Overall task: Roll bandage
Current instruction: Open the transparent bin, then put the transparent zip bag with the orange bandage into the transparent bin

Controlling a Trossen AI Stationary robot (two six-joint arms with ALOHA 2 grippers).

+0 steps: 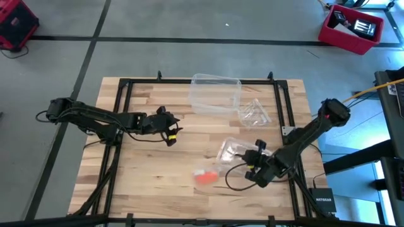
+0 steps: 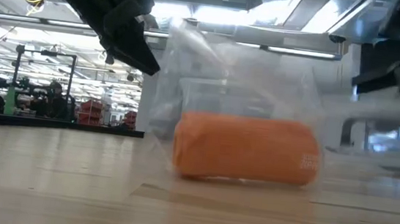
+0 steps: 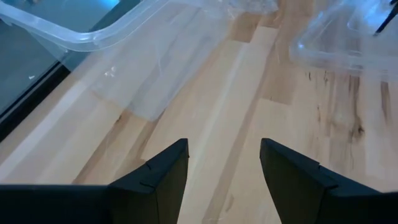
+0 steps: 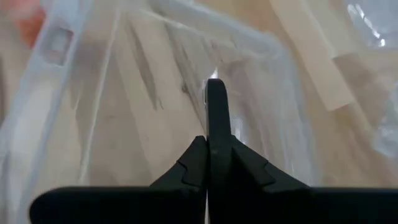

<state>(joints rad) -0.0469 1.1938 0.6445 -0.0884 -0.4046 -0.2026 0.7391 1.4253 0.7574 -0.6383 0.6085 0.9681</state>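
Near the table's (image 1: 145, 189) front edge, lying on its side: the bandage (image 1: 205, 177), already wound into a small compact roll, resting inside a crinkled clear bag (image 1: 232, 150). Showing bright orange all over, squat and cylindrical, with faint pale print at one end in the low view. Looking soft and light, probably giving under a squeeze and rolling away if nudged on its curved side. Likely calling for a gentle pinch across the middle of the cylinder, on the flanks rather than the flat ends. Hovering well apart from it toward the left side, the left gripper (image 3: 224, 180) with fingers spread and nothing between them. Moving over the clear plastic tray, the right gripper (image 4: 214, 112) with fingers pressed together; whether pinching it, not being tellable.
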